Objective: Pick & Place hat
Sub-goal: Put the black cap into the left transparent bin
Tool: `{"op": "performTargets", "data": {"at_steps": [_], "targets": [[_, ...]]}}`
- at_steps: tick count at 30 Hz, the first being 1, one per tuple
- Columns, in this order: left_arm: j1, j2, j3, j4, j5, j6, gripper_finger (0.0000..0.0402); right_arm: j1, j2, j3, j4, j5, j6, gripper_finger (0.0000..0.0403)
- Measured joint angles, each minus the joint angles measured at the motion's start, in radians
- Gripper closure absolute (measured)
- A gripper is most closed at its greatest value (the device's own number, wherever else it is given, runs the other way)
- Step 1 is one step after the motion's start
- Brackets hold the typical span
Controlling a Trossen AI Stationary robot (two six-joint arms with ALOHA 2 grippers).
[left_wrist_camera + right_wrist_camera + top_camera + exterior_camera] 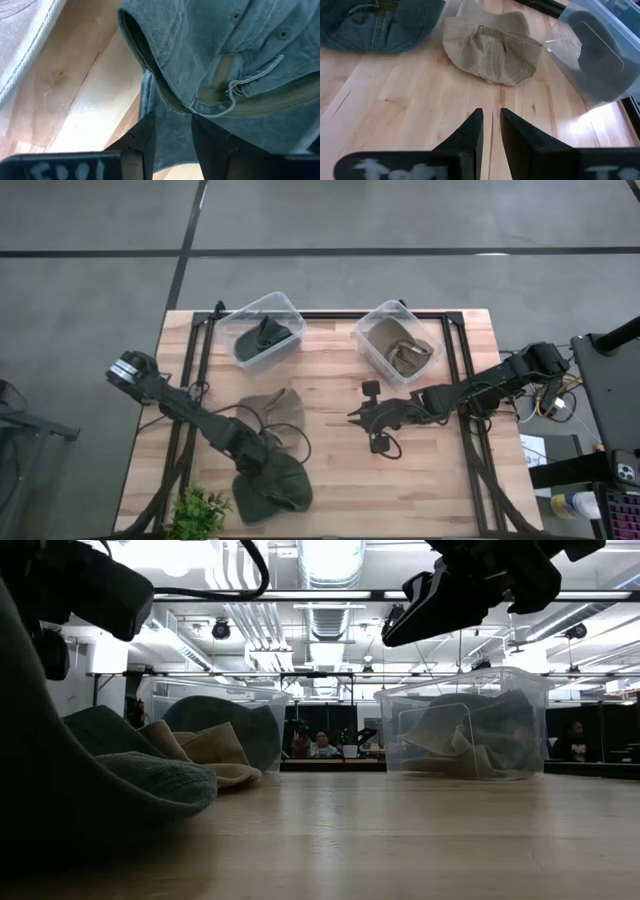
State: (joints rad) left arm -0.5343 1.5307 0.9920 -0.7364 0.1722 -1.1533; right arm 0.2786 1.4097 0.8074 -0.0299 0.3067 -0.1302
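Reaching for the green hat [272,488] at the table's near-left corner, beside the plant [199,512]. Left gripper [172,131] over its back strap, jaws apart, nothing clamped. Judgement: pinch strap and fabric together before lifting. Right gripper [491,125] hangs mid-table, jaws slightly apart, empty.

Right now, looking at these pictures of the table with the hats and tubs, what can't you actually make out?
- Green hat, high view: the left arm covers part of it, and whether the left gripper pinches the fabric is unclear in its wrist view.
- Left bin: its dark contents are a green hat.
- Right bin, low view: cloudy plastic blurs the tan cloth inside.
- Right gripper: empty, over bare wood.
- People behind the table, low view: too small.
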Motion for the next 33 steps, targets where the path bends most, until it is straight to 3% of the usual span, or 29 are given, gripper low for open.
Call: {"op": "performTargets", "data": {"at_steps": [10, 16, 21, 33], "targets": [[0.0, -0.042, 0.023, -0.098, 0.022, -0.01, 0.0285, 0.0, 0.0, -0.01, 0.007, 0.0, 0.0, 0.0342], [0.0, -0.086, 0.019, -0.139, -0.032, -0.042, 0.0285, 0.0, 0.0, -0.01, 0.011, 0.0, 0.0, 0.0342], [0.0, -0.067, 0.018, -0.128, -0.099, -0.046, 0.0285, 0.0, 0.0, -0.01, 0.012, 0.0, 0.0, 0.0342], [-0.002, -0.002, 0.017, -0.083, -0.049, -0.05, 0.0285, 0.0, 0.0, -0.01, 0.012, 0.0, 0.0, 0.0342]]}}
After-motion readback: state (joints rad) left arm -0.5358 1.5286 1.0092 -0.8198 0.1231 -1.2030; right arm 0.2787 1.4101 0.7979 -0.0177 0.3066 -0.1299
